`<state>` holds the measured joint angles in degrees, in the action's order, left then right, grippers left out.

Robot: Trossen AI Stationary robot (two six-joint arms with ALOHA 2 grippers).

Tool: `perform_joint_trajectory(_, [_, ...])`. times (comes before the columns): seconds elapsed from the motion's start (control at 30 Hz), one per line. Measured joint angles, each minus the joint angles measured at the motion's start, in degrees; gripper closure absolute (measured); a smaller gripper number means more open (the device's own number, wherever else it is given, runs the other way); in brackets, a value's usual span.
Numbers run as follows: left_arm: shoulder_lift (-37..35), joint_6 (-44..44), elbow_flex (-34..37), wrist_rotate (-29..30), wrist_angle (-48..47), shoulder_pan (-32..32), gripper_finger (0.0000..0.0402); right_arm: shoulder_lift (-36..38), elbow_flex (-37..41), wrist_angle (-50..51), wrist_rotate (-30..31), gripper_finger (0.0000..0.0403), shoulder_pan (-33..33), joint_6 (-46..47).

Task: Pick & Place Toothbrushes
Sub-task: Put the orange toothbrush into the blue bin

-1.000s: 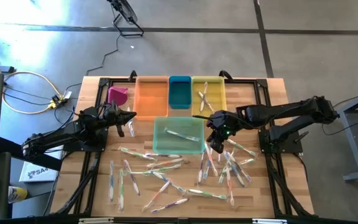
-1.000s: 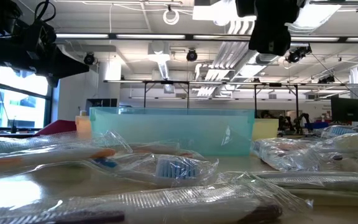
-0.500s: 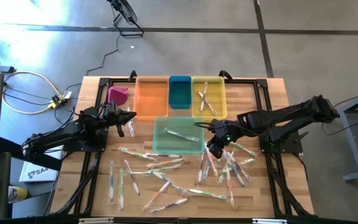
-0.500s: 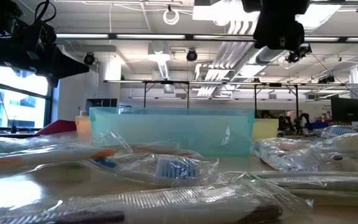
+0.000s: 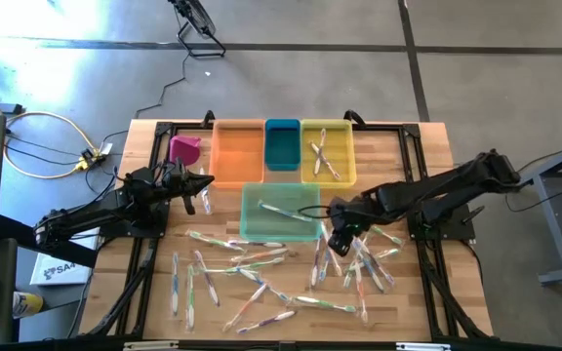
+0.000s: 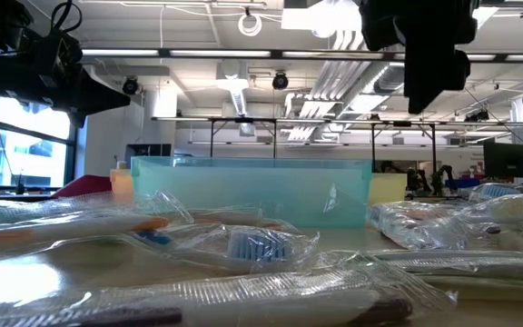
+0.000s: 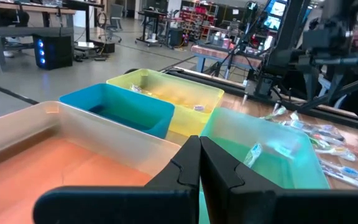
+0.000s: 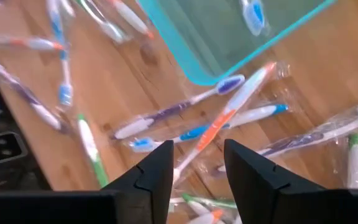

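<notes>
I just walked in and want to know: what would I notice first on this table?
A big messy scatter of toothbrushes covers the front of the wooden table. Behind them sit bright bins: green bin, orange bin, blue bin, yellow bin. The right gripper hangs open over the pile.

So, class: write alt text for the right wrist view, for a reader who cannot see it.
The open right end effector hangs over wrapped toothbrushes scattered on a wooden table. A corner of a teal bin with one brush inside lies just beyond.

wooden table [image 5: 418, 292], translucent plastic bins [image 5: 279, 213]
</notes>
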<state>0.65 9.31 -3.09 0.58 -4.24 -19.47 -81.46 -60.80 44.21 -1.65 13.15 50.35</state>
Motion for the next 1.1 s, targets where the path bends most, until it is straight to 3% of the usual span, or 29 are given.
perform_joint_trajectory(0.37, [0.0, 0.0, 0.0, 0.0, -0.1, 0.0, 0.0402, -7.9, 0.0, -0.1, -0.6, 0.0268, 1.2, 1.1])
perform_joint_trajectory(0.6, [0.0, 0.0, 0.0, 0.0, -0.1, 0.0, 0.0402, -12.8, 0.0, -0.2, -5.2, 0.0268, 1.1, 1.1])
perform_joint_trajectory(1.1, [0.0, 0.0, 0.0, 0.0, -0.1, 0.0, 0.0402, -17.6, 0.0, -4.1, -7.3, 0.0268, 1.1, 1.1])
